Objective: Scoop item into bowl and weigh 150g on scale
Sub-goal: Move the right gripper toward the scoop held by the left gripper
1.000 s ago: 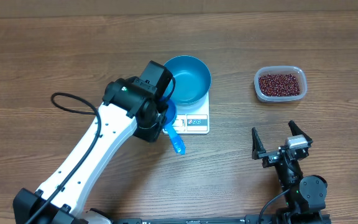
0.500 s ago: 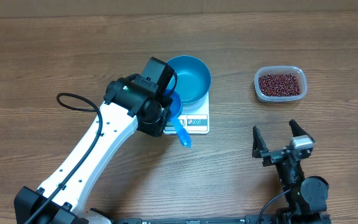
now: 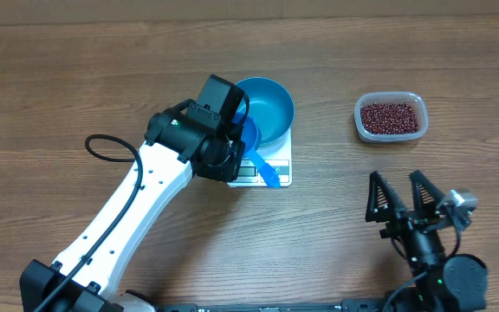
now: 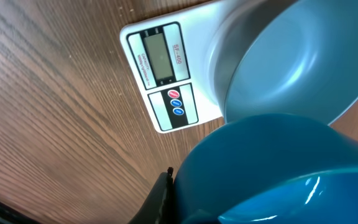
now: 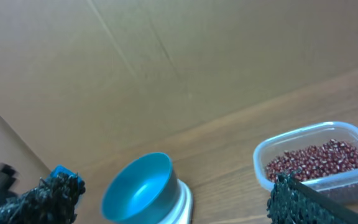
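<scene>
The blue bowl (image 3: pixel 269 106) stands on the white scale (image 3: pixel 277 170), and its inside shows only bare blue (image 4: pixel 291 62). My left gripper (image 3: pixel 244 152) is shut on a small blue scoop (image 3: pixel 267 173), which it holds at the bowl's near-left rim with the handle lying over the scale's button panel. In the left wrist view the scoop (image 4: pixel 272 174) fills the lower right, beside the scale's display (image 4: pixel 160 56). The beans (image 3: pixel 391 117) lie in a clear tub at the right. My right gripper (image 3: pixel 395 178) stands open near the front right edge, holding nothing.
The clear plastic tub (image 3: pixel 359 114) sits at the back right, apart from the scale. A black cable (image 3: pixel 102 143) loops over the table left of my left arm. The right wrist view shows the bowl (image 5: pixel 142 186), the tub (image 5: pixel 319 162) and a brown wall behind.
My left gripper has carried the scoop up and right to the bowl's rim, swinging the handle over the scale. The right arm has shifted right, still open.
</scene>
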Available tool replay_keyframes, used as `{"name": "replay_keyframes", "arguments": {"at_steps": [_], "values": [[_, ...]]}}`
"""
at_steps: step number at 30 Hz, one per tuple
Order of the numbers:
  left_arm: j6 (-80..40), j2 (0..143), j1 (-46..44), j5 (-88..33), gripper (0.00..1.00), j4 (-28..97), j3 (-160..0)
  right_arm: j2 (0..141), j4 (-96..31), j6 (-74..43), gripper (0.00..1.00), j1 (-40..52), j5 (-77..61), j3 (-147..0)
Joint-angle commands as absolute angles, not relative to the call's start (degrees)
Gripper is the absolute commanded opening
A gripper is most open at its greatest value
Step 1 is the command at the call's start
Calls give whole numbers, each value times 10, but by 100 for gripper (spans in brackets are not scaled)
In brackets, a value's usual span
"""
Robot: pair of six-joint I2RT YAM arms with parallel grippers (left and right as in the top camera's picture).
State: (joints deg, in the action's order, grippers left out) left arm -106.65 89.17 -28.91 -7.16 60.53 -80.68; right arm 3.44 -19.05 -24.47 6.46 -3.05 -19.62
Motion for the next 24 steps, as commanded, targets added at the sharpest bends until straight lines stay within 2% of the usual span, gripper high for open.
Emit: {"name": "replay_keyframes", "arguments": {"at_steps": [1,7,15,18,24], "values": [[-1119,893,-293,-80,4,605,-806,86,-233,-260,100,63,-48,-272],[-1127,893,-293,-103,4,606,-806,212,-293,-260,100,63,-168,-375],[-1128,893,-293,-106,4,605,-806,308,-217,-261,100,63,-332,-387],[-1154,893,-293,-107,4,601,-806,324,-170,-302,100,63,-403,-387],[-1195,893,-293,-133,4,571,-806,341,-130,-365,100,63,-419,-387]]}}
